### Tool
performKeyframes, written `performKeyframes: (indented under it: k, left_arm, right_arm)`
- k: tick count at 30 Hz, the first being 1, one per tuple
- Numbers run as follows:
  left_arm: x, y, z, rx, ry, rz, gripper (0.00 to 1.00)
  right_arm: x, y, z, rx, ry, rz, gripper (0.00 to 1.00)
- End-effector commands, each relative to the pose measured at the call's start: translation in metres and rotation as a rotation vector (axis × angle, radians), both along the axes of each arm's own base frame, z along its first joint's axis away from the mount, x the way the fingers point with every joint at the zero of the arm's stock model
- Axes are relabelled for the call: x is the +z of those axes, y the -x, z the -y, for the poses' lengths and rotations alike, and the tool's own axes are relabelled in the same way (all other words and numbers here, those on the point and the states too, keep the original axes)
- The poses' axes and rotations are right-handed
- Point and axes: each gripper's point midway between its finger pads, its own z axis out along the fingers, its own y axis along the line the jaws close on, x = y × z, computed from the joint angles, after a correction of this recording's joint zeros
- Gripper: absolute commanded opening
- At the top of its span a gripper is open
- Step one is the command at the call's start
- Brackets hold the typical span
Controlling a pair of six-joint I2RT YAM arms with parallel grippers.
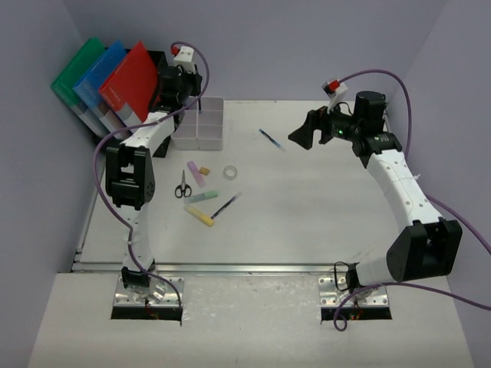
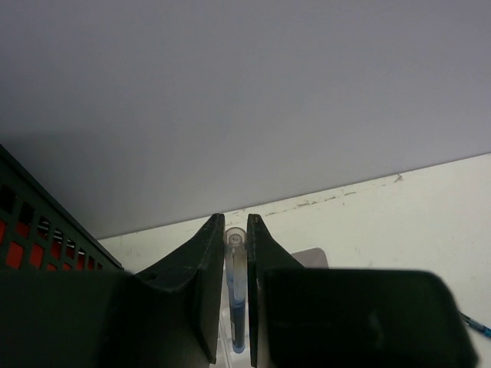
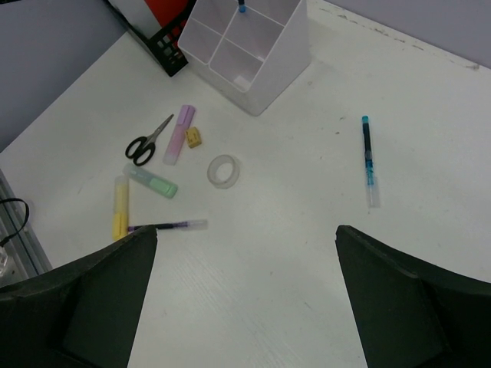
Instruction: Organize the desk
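The white desk carries loose stationery left of centre: scissors, a pink highlighter, a tape roll, a green highlighter, a yellow highlighter and a purple pen. A blue pen lies alone farther back. My left gripper is shut on another blue pen, held upright over the white compartment tray. My right gripper hangs open above the desk's back right with nothing between its fingers, and the lone blue pen lies ahead of it.
A black mesh rack with green, blue and red folders stands in the back left corner beside the tray. A small yellow block lies by the pink highlighter. A silver rail runs along the near edge.
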Motion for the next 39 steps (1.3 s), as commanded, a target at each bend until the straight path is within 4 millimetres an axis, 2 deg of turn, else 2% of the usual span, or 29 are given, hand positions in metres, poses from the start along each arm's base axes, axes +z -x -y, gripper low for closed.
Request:
performKeyframes:
  k: [1, 6, 14, 19, 26, 30, 33, 36, 39]
  left_arm:
    - [0.076, 0.012, -0.002, -0.034, 0.047, 0.154, 0.00]
    - [0.087, 0.010, -0.003, -0.033, 0.046, 0.188, 0.00]
    - [0.086, 0.003, 0.004, -0.059, 0.108, 0.181, 0.00]
    - [0.063, -0.005, 0.006, -0.072, 0.051, 0.150, 0.00]
    - [0.019, 0.002, 0.014, -0.090, -0.086, 0.109, 0.01]
    - [-0.001, 0.006, 0.020, -0.124, -0.109, 0.059, 0.36]
    - [-0.007, 0.014, 0.029, -0.160, -0.124, 0.027, 0.56]
    - [-0.006, 0.026, 0.042, -0.200, -0.141, -0.013, 0.62]
    - [0.004, 0.051, 0.062, -0.278, -0.130, -0.086, 0.66]
  right_arm:
    - [0.011, 0.002, 0.004, -0.009, 0.004, 0.048, 0.99]
    - [0.013, -0.001, 0.002, -0.002, -0.003, 0.045, 0.99]
    - [0.011, -0.003, 0.004, -0.010, 0.007, 0.048, 0.99]
    - [0.011, -0.003, 0.004, -0.012, 0.010, 0.052, 0.99]
    - [0.010, -0.005, 0.004, -0.009, 0.013, 0.051, 0.99]
    - [0.009, -0.007, 0.003, -0.008, 0.008, 0.040, 0.99]
    - [0.009, -0.008, 0.003, -0.006, 0.004, 0.037, 0.99]
    - [0.008, -0.009, 0.002, -0.006, -0.003, 0.028, 0.99]
    - [0.007, -0.008, 0.001, -0.004, -0.009, 0.024, 0.99]
